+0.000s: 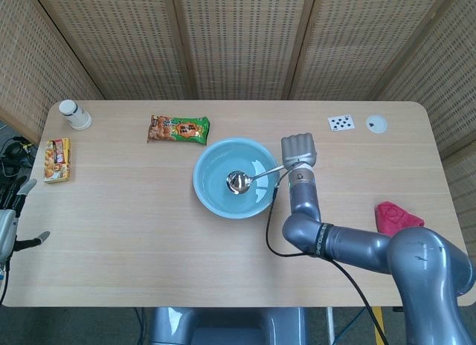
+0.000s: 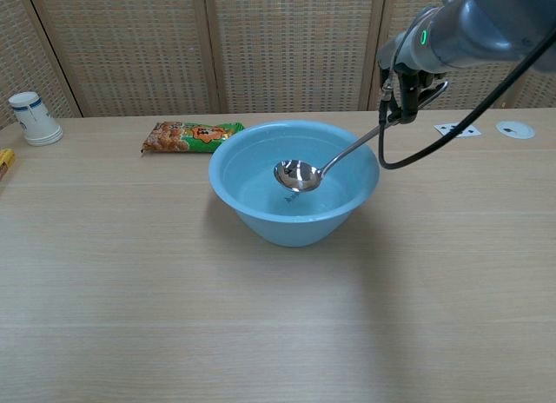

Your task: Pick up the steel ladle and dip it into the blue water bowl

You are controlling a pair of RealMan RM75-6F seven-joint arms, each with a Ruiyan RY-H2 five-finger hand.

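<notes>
The blue water bowl (image 1: 216, 200) (image 2: 261, 221) stands mid-table. My right hand (image 1: 298, 149) (image 2: 406, 89) hovers above the bowl's right rim and holds the steel ladle by the handle end. The ladle (image 1: 253, 177) (image 2: 323, 167) slants down to the left, its cup (image 1: 237, 182) (image 2: 297, 175) inside the bowl, at or just above the water. My left hand (image 1: 15, 230) sits at the table's left edge, fingers apart and holding nothing; the chest view does not show it.
A snack packet (image 1: 178, 129) (image 2: 189, 135) lies behind the bowl. At the far left are a paper cup (image 1: 74, 114) (image 2: 31, 118) and a yellow box (image 1: 56, 160). A playing card, a white disc (image 1: 377, 123) and a red cloth (image 1: 398, 217) occupy the right side.
</notes>
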